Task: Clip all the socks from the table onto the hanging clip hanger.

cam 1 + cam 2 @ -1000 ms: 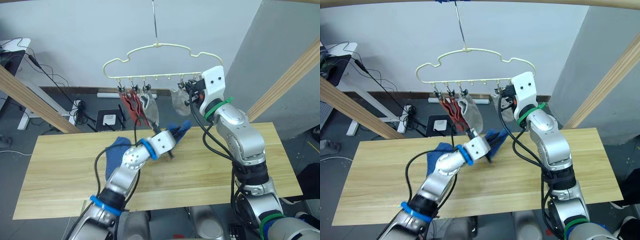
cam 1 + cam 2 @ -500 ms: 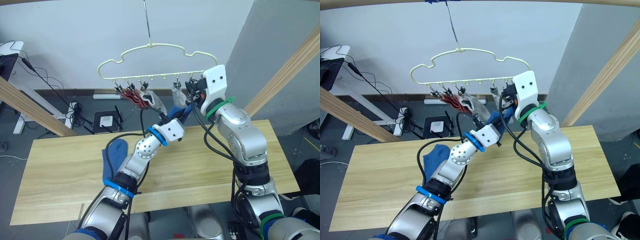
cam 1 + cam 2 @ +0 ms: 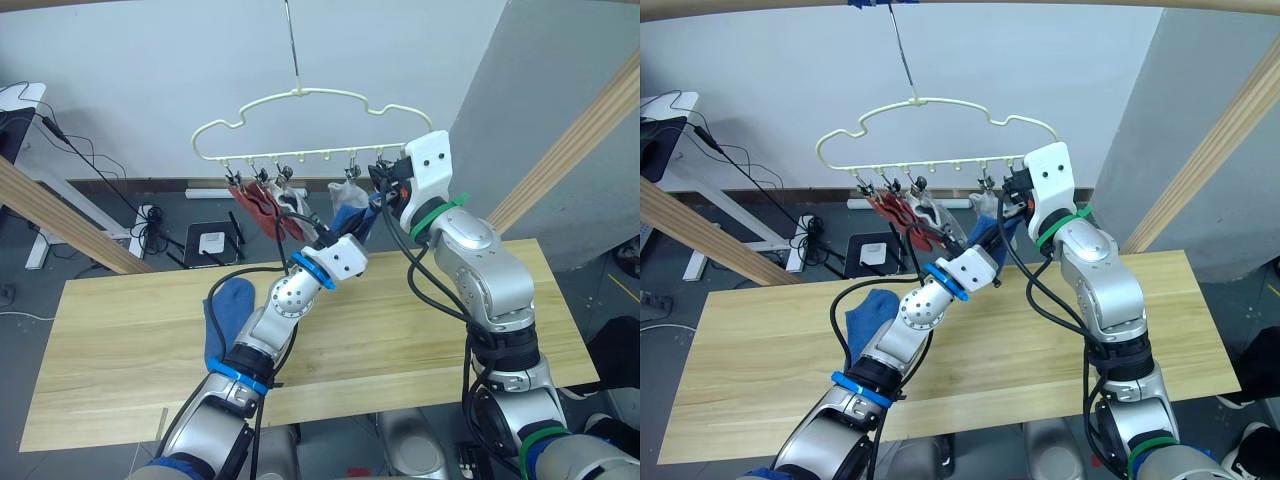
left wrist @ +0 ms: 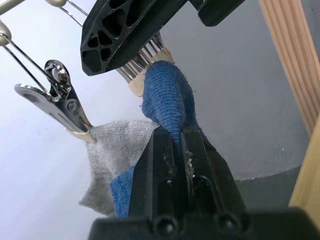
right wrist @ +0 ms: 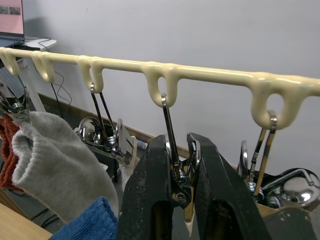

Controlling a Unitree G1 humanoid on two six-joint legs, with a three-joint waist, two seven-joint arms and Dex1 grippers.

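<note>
The pale yellow wire clip hanger (image 3: 300,125) with a wavy outline hung by its metal hook above the far edge of the long light wooden table (image 3: 120,330). Two brick red ankle socks (image 3: 252,204) and a light grey sock (image 3: 285,196) hung from clips at its left end; a second grey sock (image 4: 112,150) hung from a clip nearer the middle. The left gripper (image 4: 176,137) was raised beneath the hanger's row of clips, its two black fingers pressed together on a blue ankle sock (image 4: 167,95), whose top edge reached a metal clip (image 5: 179,170). The right gripper (image 5: 181,172) pinched that clip between its fingers. The other blue sock (image 3: 222,312) lay flat on the table, toward its left side.
</note>
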